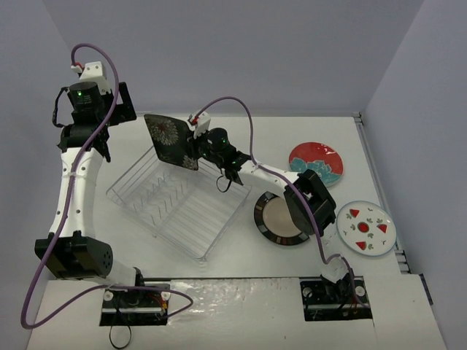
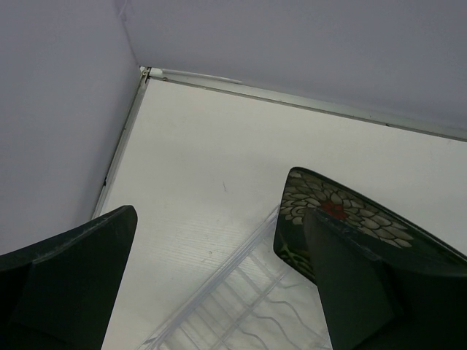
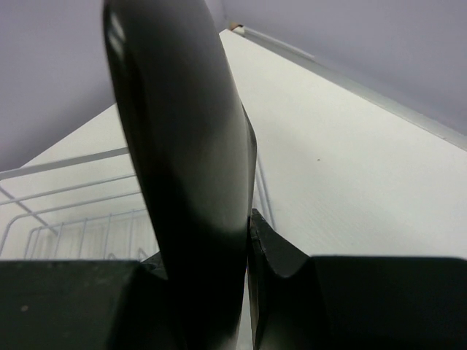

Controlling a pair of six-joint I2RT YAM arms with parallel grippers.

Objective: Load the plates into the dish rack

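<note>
Closest to the right wrist lens, the square black floral plate (image 3: 190, 168) stands on edge, its dark rim running from bottom to top of the view. The right gripper (image 3: 208, 248) is nearly closed and pinches the plate's edge between its fingers. Behind and to the left are the wires of the silver-white wire dish rack (image 3: 73, 211), with the white table (image 3: 350, 160) to the right.

In the left wrist view, the left gripper (image 2: 219, 219) has its jaws spread wide with nothing between them. Past its right finger the same plate (image 2: 328, 208) shows its flowered face, above a corner of the rack (image 2: 241, 299).

From above, the plate (image 1: 169, 140) is held tilted on edge over the far end of the rack (image 1: 179, 204). Its long axis runs from far-left to near-right, and its patterned face is turned up and to the near-left. Whether it touches the tines I cannot tell. The right gripper (image 1: 191, 146) grips its right side, and the left gripper (image 1: 120, 102) hangs to the plate's left, apart from it.

To the rack's right lie three plates:
- a round beige plate with black striped rim (image 1: 271, 219), partly under the right arm
- a round red-and-teal floral plate (image 1: 315, 160), farther back
- a white plate with red triangles (image 1: 365, 227), rightmost
</note>
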